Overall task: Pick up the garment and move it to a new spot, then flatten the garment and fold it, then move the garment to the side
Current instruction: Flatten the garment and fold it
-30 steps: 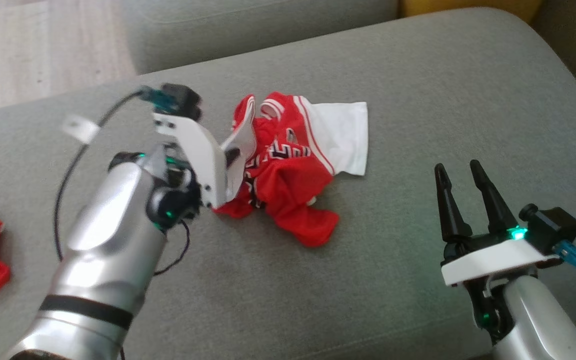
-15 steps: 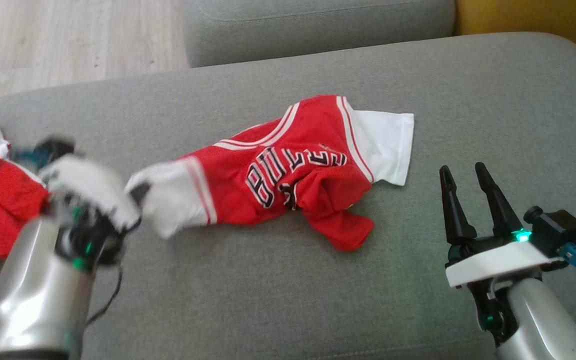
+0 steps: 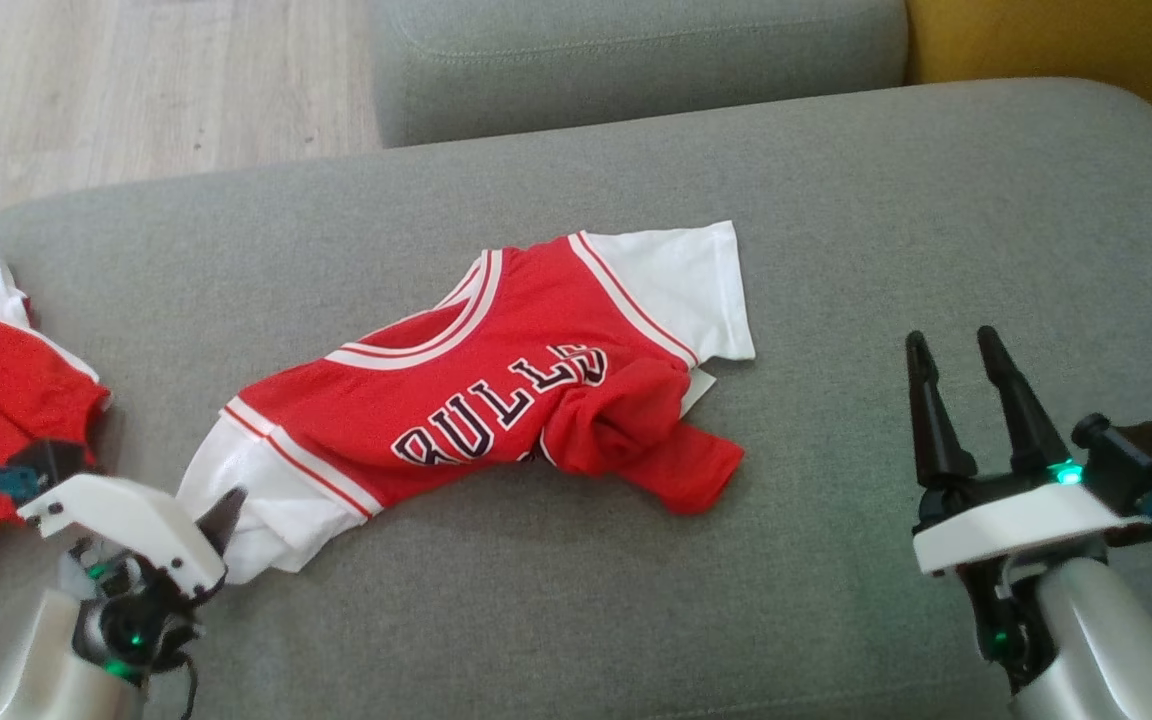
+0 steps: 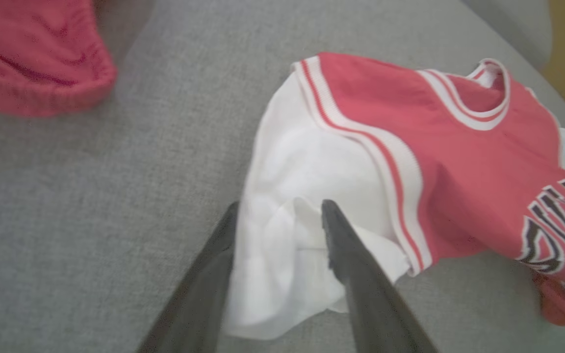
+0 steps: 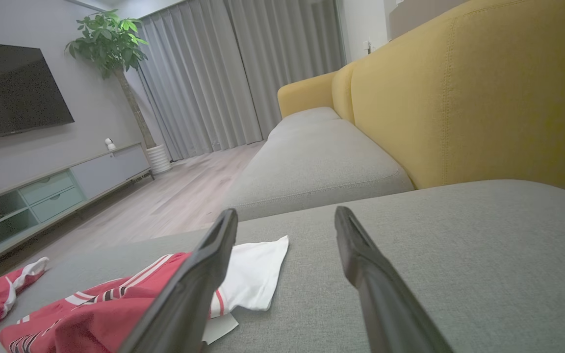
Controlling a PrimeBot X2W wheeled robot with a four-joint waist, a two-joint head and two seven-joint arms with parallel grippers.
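Straddling the garment [image 3: 476, 400] at its white sleeve [image 4: 287, 245], left jaws stand parted.

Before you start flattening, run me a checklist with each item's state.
1. Lettering side of the jersey up: ok.
2. Jersey lying flat: not ok; its lower part is bunched in a red fold.
3. Left gripper clear of the cloth: not ok; fingers apart, white sleeve between them.
4. Right gripper open and free: ok; above bare cushion, off the jersey.
5. Other red garment apart from the jersey: ok; grey cushion between them.
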